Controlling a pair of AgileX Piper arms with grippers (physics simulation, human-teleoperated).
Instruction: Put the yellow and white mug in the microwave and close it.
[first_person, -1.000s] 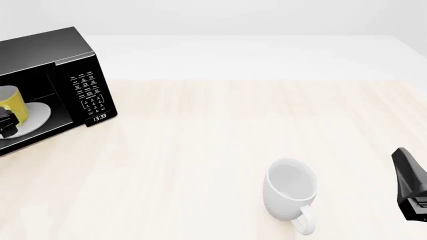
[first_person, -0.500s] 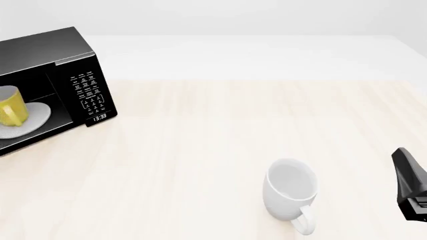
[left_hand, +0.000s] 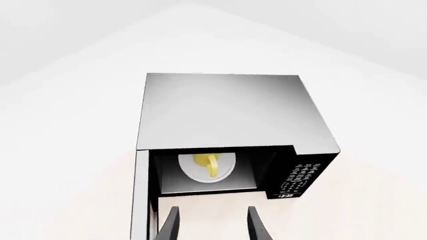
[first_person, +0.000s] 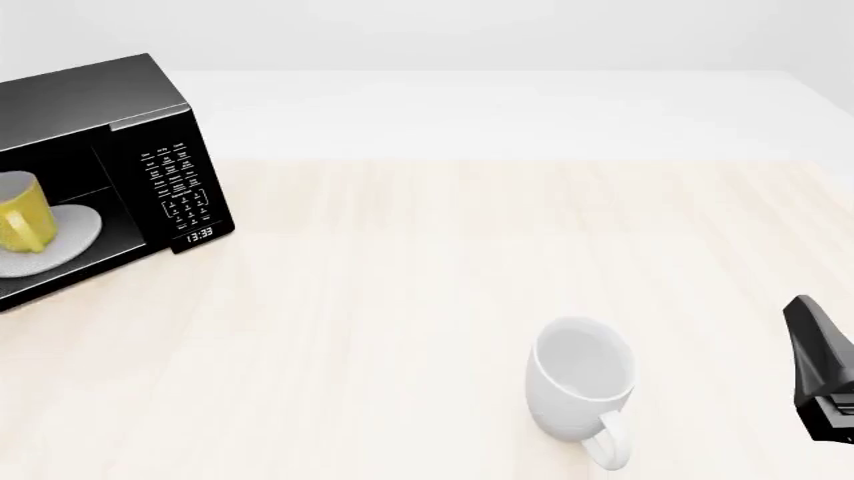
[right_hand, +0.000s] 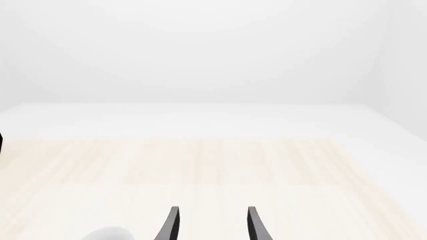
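The yellow and white mug (first_person: 23, 212) stood upright inside the microwave (first_person: 100, 150), resting on the white turntable plate (first_person: 74, 235), its mouth facing up and its long axis vertical. In the left wrist view the mug (left_hand: 206, 164) sat near the middle of the plate (left_hand: 207, 167), with its yellow handle turned toward the open front of the oven, toward the camera. In the front view the handle was hard to make out at the picture's left edge, so its direction rests mostly on the wrist view.

The microwave stood at the far left of the wooden table (first_person: 427, 260), with its door (left_hand: 141, 195) swung wide open on the side away from the keypad. The keypad panel (first_person: 176, 190), with its white lettering and small clock display, faced the open table.

The left gripper (left_hand: 212, 227) hung in front of the oven's opening, outside the cavity, its two fingers spread apart with nothing between them and pointing toward the mug. It did not show in the front view.

The right gripper (right_hand: 212, 225) was likewise parted and empty, aimed across bare table. In the front view only part of it (first_person: 821, 375) showed at the right edge, near the white mug (first_person: 581, 385), which stood upright on the table with its handle toward the near edge, well apart from the microwave.
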